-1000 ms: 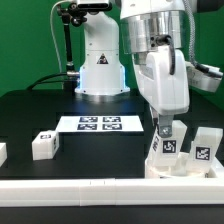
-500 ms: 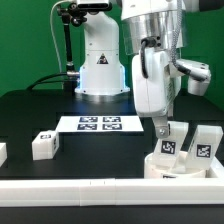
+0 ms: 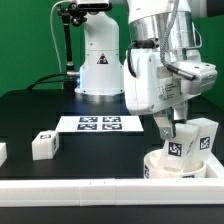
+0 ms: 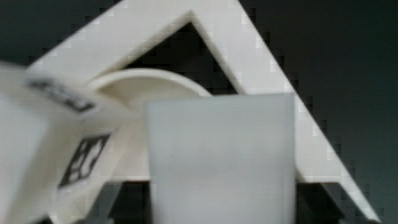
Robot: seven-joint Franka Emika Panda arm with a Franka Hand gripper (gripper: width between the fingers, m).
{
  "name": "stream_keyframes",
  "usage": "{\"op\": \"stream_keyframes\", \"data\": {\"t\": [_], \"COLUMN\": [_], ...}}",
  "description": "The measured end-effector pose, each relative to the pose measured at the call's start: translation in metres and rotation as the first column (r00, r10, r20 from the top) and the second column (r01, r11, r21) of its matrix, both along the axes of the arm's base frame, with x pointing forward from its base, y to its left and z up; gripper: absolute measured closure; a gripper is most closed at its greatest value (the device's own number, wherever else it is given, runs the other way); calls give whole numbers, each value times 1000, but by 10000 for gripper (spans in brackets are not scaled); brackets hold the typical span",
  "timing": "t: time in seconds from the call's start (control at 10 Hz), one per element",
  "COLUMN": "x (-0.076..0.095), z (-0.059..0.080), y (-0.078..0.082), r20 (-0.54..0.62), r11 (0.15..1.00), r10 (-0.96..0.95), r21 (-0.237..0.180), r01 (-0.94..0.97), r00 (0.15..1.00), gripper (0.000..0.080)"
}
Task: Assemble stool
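In the exterior view my gripper (image 3: 172,129) is shut on a white tagged leg block (image 3: 181,147). It holds the block tilted over the round white seat disc (image 3: 165,170) at the front right. A second leg (image 3: 206,135) stands on the seat beside it. In the wrist view the held leg (image 4: 222,150) fills the middle between my dark fingers (image 4: 128,195). A tagged white block (image 4: 63,130) lies close beside it. A loose leg block (image 3: 42,144) stands on the table at the exterior view's left, and another (image 3: 2,152) shows at the left edge.
The marker board (image 3: 100,123) lies flat in front of the robot base (image 3: 100,70). A long white rail (image 3: 90,190) runs along the table's front edge. In the wrist view two white rails (image 4: 240,45) meet in a corner beyond the held leg.
My gripper has swung toward the exterior view's right and tilted. The held leg still leans on the seat, now closer to the second leg.
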State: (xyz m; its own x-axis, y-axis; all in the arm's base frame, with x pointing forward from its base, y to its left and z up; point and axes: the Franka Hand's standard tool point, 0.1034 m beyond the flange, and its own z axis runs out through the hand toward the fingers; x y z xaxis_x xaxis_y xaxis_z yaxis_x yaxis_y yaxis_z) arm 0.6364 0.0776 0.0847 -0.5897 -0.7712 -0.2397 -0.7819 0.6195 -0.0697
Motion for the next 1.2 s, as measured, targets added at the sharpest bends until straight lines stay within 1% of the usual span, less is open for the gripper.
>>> {"op": "stream_keyframes", "data": {"t": [0.2, 0.5, 0.6, 0.7, 0.8, 0.9, 1.0, 1.1, 1.2], "x": [-1, -1, -2, -2, -2, -2, -2, -1, 1], "z": [0, -1, -1, -1, -1, 1, 5, 10, 18], "y": [4, 12, 12, 13, 12, 10, 8, 8, 9], "r20": [3, 22, 20, 24, 27, 29, 21, 22, 29], "r11": [999, 987, 983, 987, 989, 993, 994, 994, 994], "r10": [-36, -137, -157, -138, -122, -77, -58, -45, -34], "r21": [29, 83, 96, 92, 89, 86, 95, 100, 107], "r01": [36, 135, 154, 135, 119, 75, 56, 42, 31], "r00": [999, 990, 987, 990, 992, 997, 998, 999, 999], "gripper": [459, 459, 459, 459, 368, 238, 170, 170, 154]}}
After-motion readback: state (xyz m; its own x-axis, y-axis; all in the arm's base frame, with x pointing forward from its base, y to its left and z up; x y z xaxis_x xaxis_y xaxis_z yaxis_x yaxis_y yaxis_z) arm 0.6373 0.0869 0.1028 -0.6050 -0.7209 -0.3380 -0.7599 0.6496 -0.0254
